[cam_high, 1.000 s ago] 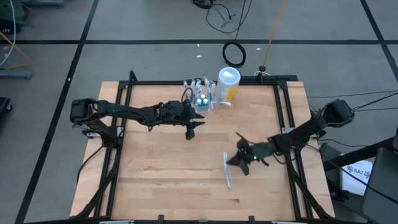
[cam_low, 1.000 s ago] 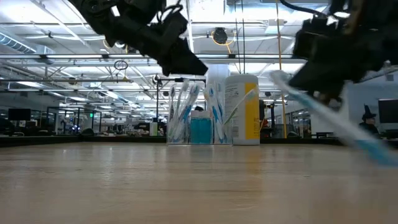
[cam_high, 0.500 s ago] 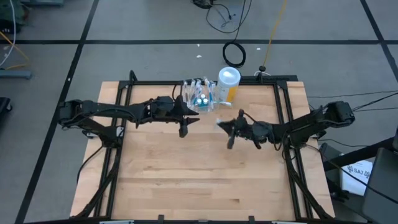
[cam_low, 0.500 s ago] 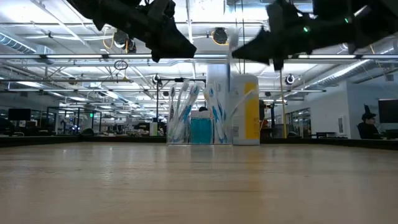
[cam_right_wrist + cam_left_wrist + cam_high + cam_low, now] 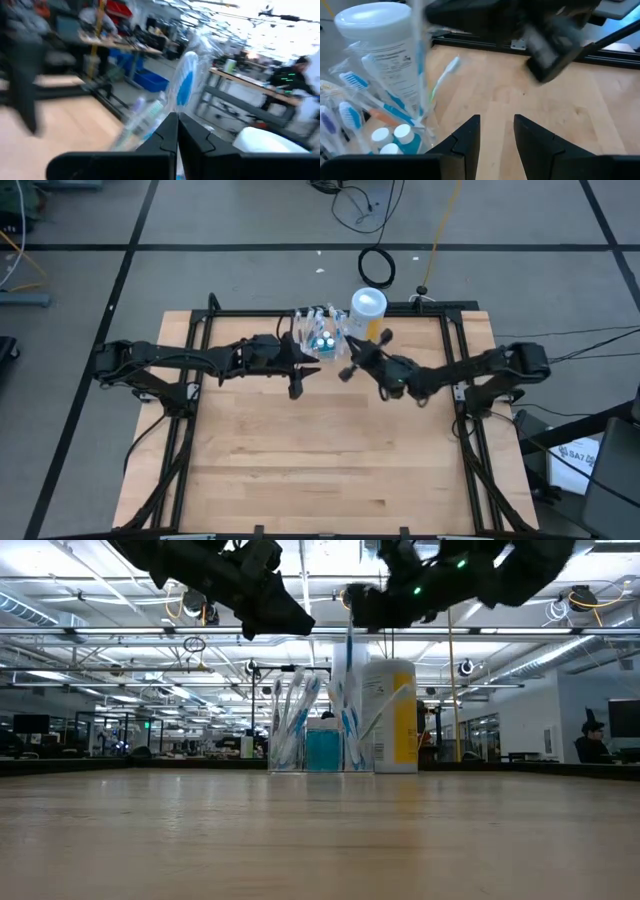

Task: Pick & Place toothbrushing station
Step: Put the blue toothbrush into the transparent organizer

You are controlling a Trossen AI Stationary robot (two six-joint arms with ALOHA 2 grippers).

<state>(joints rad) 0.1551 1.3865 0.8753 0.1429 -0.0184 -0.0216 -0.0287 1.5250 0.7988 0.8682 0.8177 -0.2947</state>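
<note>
Toothbrush (image 5: 349, 660) is hanging upright in my right pincer (image 5: 349, 369), clamped over the clear cup (image 5: 322, 343) for insertion, while my left pincer (image 5: 297, 385) is waiting part-open, empty.

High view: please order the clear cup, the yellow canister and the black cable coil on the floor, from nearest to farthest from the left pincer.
From the left pincer:
1. Clear cup, at the table's far edge, nearest.
2. Yellow canister, just beyond the cup, on its right.
3. Black cable coil, on the floor beyond the table, farthest.
</note>
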